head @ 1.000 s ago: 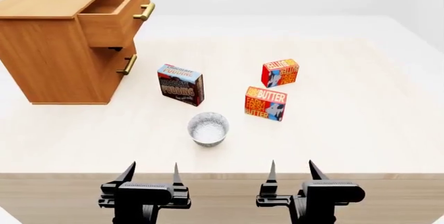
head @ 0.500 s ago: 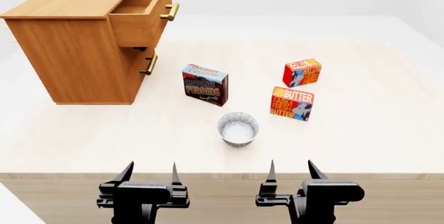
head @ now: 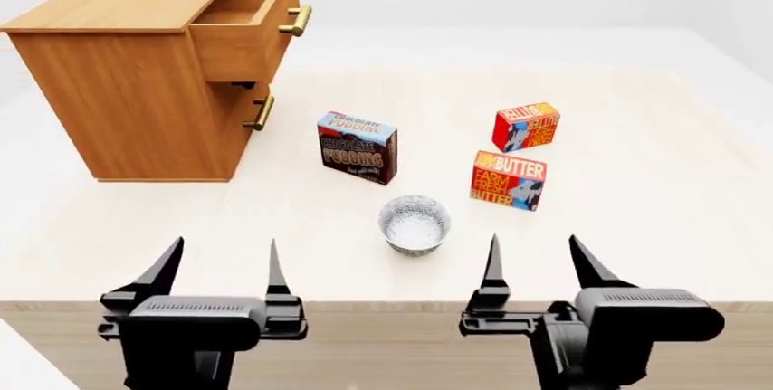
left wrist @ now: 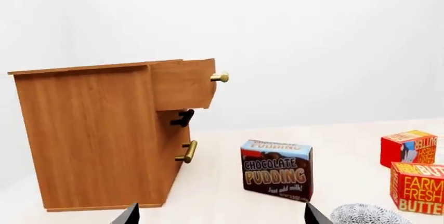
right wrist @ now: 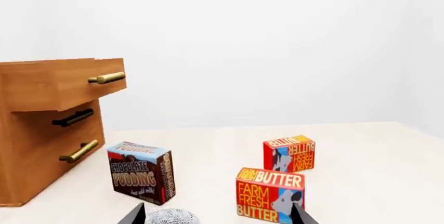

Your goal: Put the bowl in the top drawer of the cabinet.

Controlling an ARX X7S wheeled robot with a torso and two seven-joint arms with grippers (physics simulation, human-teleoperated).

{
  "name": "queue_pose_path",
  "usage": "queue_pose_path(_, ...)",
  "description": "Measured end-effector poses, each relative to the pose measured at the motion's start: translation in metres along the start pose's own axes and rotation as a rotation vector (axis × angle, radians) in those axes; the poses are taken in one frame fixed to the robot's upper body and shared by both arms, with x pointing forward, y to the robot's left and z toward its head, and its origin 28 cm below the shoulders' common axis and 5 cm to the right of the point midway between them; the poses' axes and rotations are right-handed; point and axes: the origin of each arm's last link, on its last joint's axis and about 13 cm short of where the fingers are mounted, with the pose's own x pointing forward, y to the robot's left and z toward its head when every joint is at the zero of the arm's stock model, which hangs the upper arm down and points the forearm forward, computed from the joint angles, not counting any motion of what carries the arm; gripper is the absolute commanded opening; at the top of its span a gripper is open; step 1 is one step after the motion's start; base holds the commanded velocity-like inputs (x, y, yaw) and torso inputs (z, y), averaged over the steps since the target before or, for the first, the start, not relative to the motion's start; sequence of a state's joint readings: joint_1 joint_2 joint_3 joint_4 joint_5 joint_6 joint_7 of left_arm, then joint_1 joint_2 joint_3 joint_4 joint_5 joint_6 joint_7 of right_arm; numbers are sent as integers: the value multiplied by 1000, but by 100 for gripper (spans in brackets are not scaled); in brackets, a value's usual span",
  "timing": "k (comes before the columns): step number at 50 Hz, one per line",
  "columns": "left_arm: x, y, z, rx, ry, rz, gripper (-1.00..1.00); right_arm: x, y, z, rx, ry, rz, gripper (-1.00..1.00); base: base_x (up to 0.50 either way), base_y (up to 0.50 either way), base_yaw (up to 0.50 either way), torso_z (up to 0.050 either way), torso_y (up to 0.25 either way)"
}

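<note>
— What's the room like from where you stand?

— Plain white walls, and one wide pale wooden desk (head: 628, 227) filling most of it. Its near edge runs right in front of the robot.

— And the biggest thing on it?

— The cabinet (head: 133, 91), at the far left corner. Its top drawer (head: 242, 23) is pulled out and shows an open inside; the lower drawer (head: 248, 114) is shut, its brass handle facing the middle of the desk.

— What next?

— Three boxes mid-desk. A pudding box (head: 357, 147) stands nearest the cabinet, apart from it. Two butter boxes sit toward the right: the bigger one (head: 509, 180) closer to the near edge, the smaller (head: 527, 126) just behind it.

— Where's the bowl?

— The bowl (head: 415, 224) sits upright on the desk, between the pudding box and the bigger butter box, nearer the front edge than both. Nothing touches it.

— And the grippers?

— Both hang over the near edge. The left gripper (head: 215, 268) and right gripper (head: 540, 261) each have fingers spread apart, holding nothing. The bowl lies between them, closer to the right one. The desk's right side and the strip along the front are bare.
</note>
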State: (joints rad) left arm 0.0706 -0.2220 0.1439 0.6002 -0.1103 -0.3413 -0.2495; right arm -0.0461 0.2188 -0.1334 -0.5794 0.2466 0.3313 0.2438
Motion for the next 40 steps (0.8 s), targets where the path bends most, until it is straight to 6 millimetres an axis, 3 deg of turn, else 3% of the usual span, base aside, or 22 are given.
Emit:
queue_pose_path(15,-16,3,27,14,-61,5,100,-20,6,31,2,-75,29,100,6,0,0,0,0)
queue_pose_path(40,-23,4,34,5,-66,-1,100,-28,8,44,0,-94,53,100,499,0,0,0,0)
